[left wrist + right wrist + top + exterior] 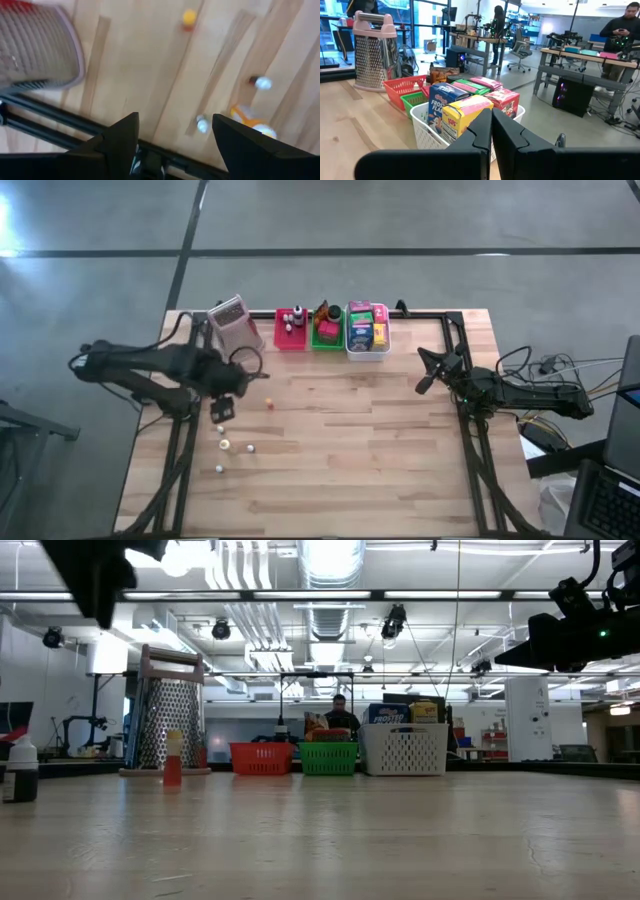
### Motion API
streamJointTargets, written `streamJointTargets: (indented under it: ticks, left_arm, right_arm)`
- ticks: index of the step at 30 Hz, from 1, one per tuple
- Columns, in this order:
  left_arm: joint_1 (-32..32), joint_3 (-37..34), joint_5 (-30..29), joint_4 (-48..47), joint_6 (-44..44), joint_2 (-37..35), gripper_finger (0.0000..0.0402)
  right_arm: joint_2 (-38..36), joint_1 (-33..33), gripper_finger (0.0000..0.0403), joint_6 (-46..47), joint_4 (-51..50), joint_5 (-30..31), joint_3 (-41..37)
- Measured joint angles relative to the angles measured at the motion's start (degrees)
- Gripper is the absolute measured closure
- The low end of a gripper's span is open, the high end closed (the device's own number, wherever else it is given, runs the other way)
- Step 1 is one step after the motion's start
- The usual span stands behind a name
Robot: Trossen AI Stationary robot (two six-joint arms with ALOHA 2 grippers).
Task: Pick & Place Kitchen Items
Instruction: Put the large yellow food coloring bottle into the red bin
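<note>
Workshop table (350, 470): your trays (367, 330) look mostly packed; small bottles (226, 444) remain loose under open, empty left gripper (222, 408). Right gripper (424, 385) closed, idle.

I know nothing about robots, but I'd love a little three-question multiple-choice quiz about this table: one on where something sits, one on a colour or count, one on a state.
1. Where does the metal box grater with the pink frame stand?
A. Left of the red plastic basket
B. Right of the white plastic basket
C. At the table's near edge

2. What colour is the basket between the red and the white one?
A. Blue
B. Green
C. Yellow

3. How are the fingers of the right gripper?
A. Wide apart
B. Closed on a box
C. Shut with nothing between them

Answers: 1 A, the high view shows the grater at the left end of the row. 2 B, the green plastic basket sits in the middle. 3 C, the right wrist view shows the right gripper's fingers pressed together, empty.
</note>
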Motion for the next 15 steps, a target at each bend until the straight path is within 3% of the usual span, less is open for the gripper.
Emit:
streamJointTargets:
  ticks: [5, 15]
  left_arm:
    - [-5.54, -4.81, 0.18, 0.21, -4.95, -4.31, 0.0151]
    - [-12.27, -5.58, 0.42, 0.59, -10.75, -6.79, 0.0154]
  right_arm:
    - [0.00, -0.02, 0.0394, 0.00, -0.01, 0.02, -0.01]
    - [0.00, 0.00, 0.0394, 0.00, 0.01, 0.00, 0.00]
